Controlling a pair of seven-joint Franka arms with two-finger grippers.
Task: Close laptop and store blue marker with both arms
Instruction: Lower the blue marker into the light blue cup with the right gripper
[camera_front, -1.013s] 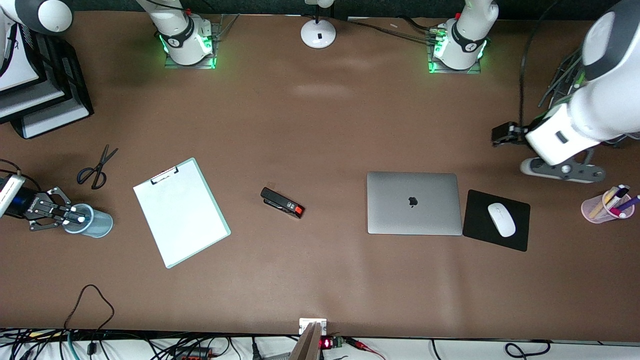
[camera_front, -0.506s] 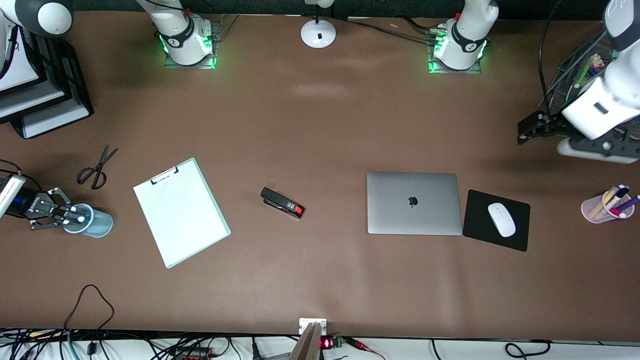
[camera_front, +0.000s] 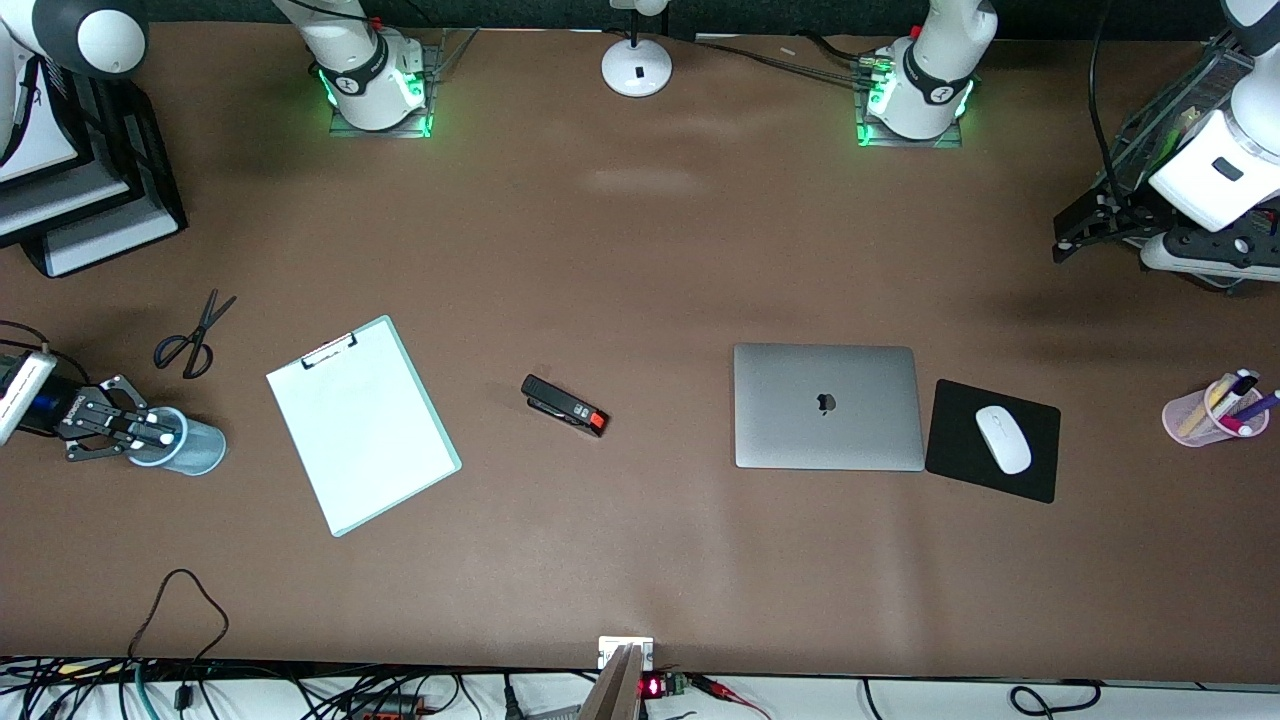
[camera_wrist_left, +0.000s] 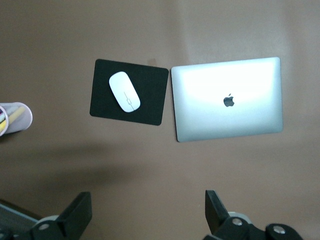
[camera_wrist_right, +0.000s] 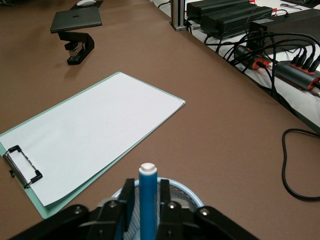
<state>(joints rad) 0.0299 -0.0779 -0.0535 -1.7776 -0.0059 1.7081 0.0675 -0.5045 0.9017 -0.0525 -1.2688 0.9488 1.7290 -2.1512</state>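
1. You see the laptop (camera_front: 828, 406) lying shut on the table (camera_front: 640, 560), silver-grey lid up, dark apple logo showing, just beside the black mouse pad (camera_front: 992, 440) with the white mouse (camera_front: 1003, 438).
2. The blue marker (camera_wrist_right: 147, 200) stands upright, white end up, in the pale blue mesh cup (camera_front: 185, 443) at the right arm's end of the table; its lower part is hidden by the cup and fingers.
3. The right gripper (camera_front: 140, 431) sits over that cup, fingers close at either side of the marker; you cannot tell whether they grip it.
4. The left gripper (camera_front: 1075, 235) hangs over the left arm's end of the table, fingers (camera_wrist_left: 75, 217) spread wide, holding nothing; its arm is cut off at the frame edge.
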